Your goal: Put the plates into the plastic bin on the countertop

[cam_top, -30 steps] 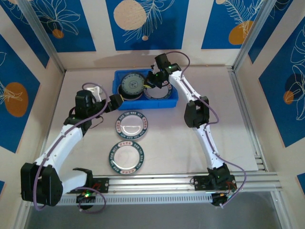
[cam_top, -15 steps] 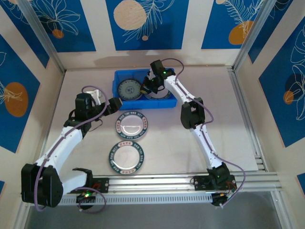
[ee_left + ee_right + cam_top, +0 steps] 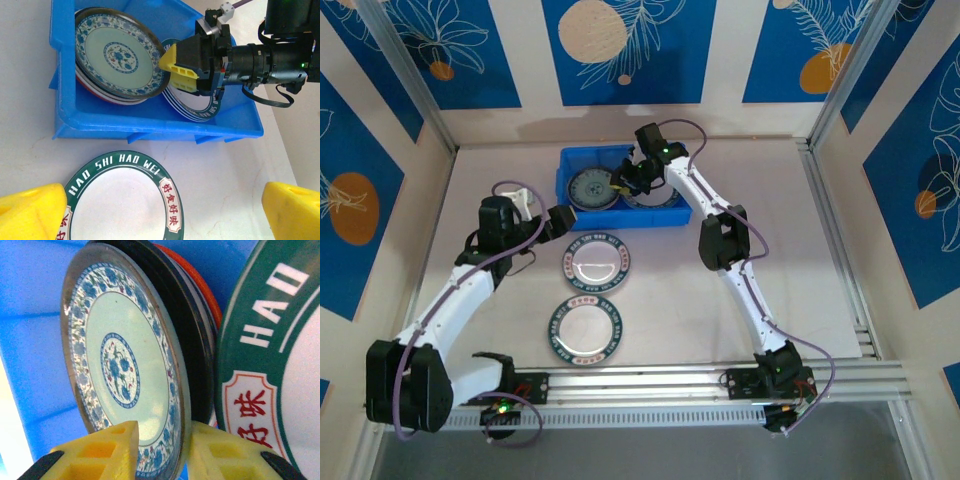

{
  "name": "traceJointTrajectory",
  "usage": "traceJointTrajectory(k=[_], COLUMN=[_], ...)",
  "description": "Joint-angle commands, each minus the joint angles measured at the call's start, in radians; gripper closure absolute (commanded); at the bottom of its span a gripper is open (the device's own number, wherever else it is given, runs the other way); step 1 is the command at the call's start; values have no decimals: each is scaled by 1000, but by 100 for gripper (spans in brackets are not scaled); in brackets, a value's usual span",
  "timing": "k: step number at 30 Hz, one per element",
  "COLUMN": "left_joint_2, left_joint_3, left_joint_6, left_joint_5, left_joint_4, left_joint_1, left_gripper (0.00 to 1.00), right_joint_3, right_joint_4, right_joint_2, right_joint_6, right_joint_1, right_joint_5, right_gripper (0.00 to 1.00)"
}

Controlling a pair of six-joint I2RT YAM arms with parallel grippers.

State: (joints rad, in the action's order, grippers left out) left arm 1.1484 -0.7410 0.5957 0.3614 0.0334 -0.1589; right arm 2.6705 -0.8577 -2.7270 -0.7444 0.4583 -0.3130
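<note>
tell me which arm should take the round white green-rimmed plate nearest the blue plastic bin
Left. The left gripper, open, hangs near the green-rimmed plate, while the right gripper is inside the blue bin, straddling a floral plate.

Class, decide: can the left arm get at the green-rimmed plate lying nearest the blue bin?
Probably yes: the open left gripper hangs close to that plate, which lies flat on the countertop with nothing on it.
</note>
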Motion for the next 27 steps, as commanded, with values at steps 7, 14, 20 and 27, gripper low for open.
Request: traceJointTrajectory(k=[7, 14, 20, 27], left_joint_2=[20, 7, 31, 62], left_joint_3=[17, 15, 11, 2], left_joint_6=[14, -8, -19, -24], left_joint_5=[17, 7, 7, 18], left_joint_4=[-69, -46, -44, -64], left_joint_1=[13, 12, 15, 17], left_gripper=[0, 0, 0, 0], right_joint_3=[-16, 46, 77, -37], right_joint_4=[-82, -63, -61, -82], right_joint_2=[89, 49, 45, 193], right_joint_6=[67, 52, 39, 107], right_joint_1=[15, 20, 21, -6], right_joint_5=[52, 24, -3, 56], right_gripper=[66, 68, 69, 68])
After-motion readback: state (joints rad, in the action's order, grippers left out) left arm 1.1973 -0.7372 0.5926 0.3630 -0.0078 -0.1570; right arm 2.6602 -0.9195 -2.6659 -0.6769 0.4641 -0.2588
